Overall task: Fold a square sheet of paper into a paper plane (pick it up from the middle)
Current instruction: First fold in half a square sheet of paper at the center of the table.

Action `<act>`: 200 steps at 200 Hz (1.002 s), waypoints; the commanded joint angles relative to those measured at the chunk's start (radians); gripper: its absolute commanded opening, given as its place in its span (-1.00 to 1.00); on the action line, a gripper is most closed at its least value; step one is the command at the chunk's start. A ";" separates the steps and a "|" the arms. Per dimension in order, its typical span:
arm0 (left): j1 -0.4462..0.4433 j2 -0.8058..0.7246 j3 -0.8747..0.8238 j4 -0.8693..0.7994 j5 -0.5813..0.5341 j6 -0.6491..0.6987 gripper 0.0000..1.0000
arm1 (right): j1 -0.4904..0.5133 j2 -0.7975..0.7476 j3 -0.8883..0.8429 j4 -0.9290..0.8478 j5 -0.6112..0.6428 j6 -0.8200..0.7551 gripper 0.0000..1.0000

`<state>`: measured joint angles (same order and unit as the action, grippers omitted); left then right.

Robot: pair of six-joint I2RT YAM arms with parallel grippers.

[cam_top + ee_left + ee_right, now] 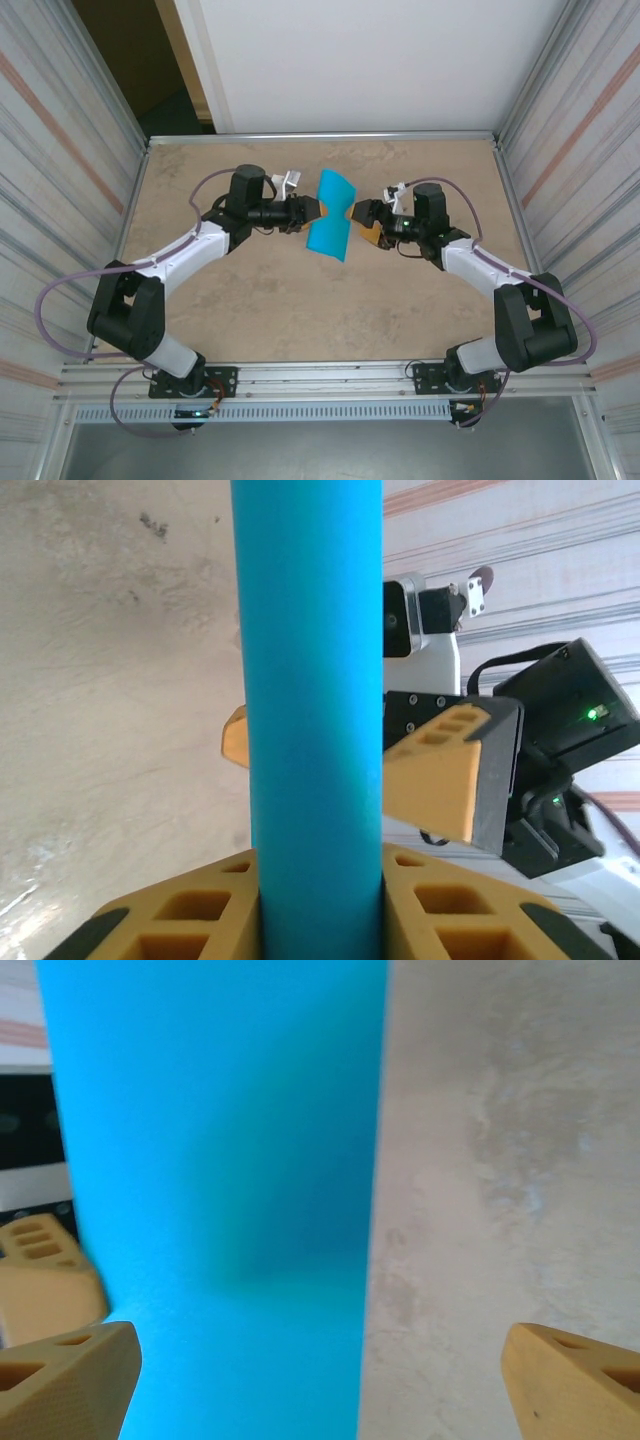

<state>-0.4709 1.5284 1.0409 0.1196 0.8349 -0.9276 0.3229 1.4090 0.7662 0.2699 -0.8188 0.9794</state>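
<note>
Your left gripper pinches the blue sheet mid-span; it looks lifted off the table, toward 12 o'clock of centre. Right gripper, at the sheet's 3 o'clock, gapes empty. Sheet bowed, no crisp crease visible. Folding mostly ahead.

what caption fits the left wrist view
Left gripper pinches the curled blue paper while the right gripper stands open around it.
</note>
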 commanded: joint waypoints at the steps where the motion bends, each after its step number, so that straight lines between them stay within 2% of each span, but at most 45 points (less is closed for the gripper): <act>1: 0.002 -0.022 0.021 0.094 0.044 -0.123 -0.42 | 0.026 -0.031 -0.005 0.137 -0.081 0.049 0.76; 28: 0.002 -0.031 0.001 0.131 0.041 -0.169 -0.42 | 0.031 -0.036 -0.008 0.163 -0.085 0.071 0.64; 71: 0.014 -0.034 -0.003 0.045 0.021 -0.114 -0.42 | 0.016 -0.036 -0.007 0.233 -0.087 0.142 0.09; 125: 0.038 -0.019 -0.034 0.093 0.030 -0.127 -0.45 | -0.002 -0.054 -0.007 0.181 -0.043 0.131 -0.22; 159: 0.040 -0.004 -0.040 0.109 0.033 -0.131 -0.44 | -0.002 -0.045 0.022 0.096 -0.029 0.103 -0.65; 175: 0.043 0.008 -0.042 0.109 0.032 -0.129 -0.42 | -0.002 -0.043 0.053 0.023 -0.006 0.068 -1.00; 200: 0.050 0.035 -0.044 0.094 0.022 -0.106 -0.27 | -0.011 -0.032 0.083 -0.054 0.015 0.028 -1.00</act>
<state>-0.4328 1.5360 1.0100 0.1986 0.8459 -1.0523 0.3248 1.3830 0.7929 0.3145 -0.8303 1.0645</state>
